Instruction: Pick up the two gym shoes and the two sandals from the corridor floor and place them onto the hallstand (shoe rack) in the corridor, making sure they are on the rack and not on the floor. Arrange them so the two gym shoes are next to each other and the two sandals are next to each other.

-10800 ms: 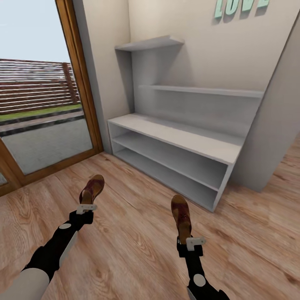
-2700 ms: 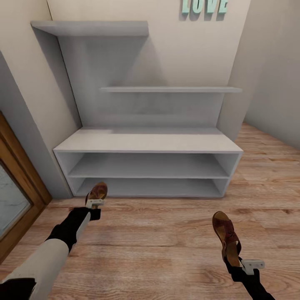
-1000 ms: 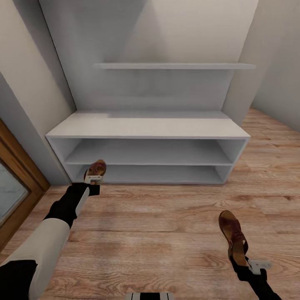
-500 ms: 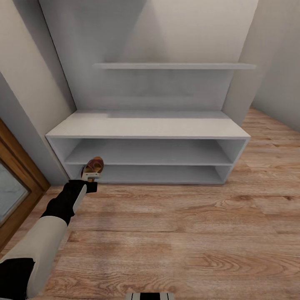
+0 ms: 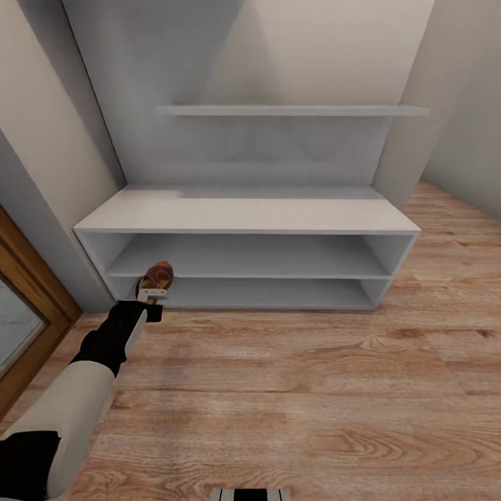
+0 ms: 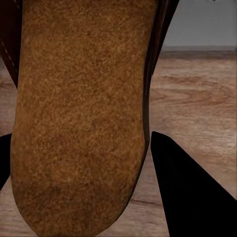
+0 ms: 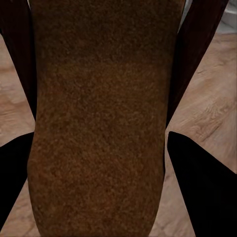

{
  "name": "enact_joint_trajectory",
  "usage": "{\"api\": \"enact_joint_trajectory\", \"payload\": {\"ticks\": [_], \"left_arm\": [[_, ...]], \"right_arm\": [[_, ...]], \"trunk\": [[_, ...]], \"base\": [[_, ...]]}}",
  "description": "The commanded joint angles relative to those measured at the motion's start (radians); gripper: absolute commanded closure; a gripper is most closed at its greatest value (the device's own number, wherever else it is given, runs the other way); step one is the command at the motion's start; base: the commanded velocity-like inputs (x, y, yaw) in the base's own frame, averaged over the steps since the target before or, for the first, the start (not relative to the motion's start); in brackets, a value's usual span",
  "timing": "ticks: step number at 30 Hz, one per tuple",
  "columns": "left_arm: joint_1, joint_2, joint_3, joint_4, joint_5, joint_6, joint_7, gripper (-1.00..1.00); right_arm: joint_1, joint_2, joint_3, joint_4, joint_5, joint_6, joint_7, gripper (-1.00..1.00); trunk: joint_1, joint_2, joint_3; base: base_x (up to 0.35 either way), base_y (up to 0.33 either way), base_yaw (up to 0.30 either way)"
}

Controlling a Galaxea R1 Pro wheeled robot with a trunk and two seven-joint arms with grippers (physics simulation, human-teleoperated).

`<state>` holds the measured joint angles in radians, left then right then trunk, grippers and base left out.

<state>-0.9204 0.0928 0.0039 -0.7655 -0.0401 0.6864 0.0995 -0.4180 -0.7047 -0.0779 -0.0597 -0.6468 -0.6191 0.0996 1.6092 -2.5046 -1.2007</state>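
Note:
My left gripper (image 5: 152, 294) is shut on a dark-brown sandal (image 5: 157, 275), holding it just in front of the left end of the light-grey hallstand (image 5: 243, 214), level with its lowest open shelf. In the left wrist view the tan footbed of that sandal (image 6: 84, 118) sits between the dark fingers (image 6: 192, 197). Seen from the right wrist, my right gripper (image 7: 96, 143) is shut on the other sandal (image 7: 98, 123), above the corridor floor (image 5: 292, 390). The gym shoes are out of view.
A wood-framed glass door (image 5: 28, 299) stands at the left, beside a grey wall pier. A wall shelf (image 5: 292, 110) hangs above the bench top. A wall corner (image 5: 410, 125) bounds the rack's right end, with floor running past it.
The view closed in on the rack. My right arm with its sandal left the head view. My left gripper carried its sandal up and forward to the lowest shelf opening.

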Motion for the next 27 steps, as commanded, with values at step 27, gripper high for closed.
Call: {"api": "enact_joint_trajectory", "payload": {"ticks": [27], "left_arm": [[0.007,-0.005,0.002,0.0,-0.017,0.004,-0.004,1.0]], "right_arm": [[-0.001,-0.001,-0.008,0.001,-0.004,-0.002,0.009,1.0]], "trunk": [[0.0,0.0,-0.001]], "base": [[0.199,-0.035,0.0]]}}
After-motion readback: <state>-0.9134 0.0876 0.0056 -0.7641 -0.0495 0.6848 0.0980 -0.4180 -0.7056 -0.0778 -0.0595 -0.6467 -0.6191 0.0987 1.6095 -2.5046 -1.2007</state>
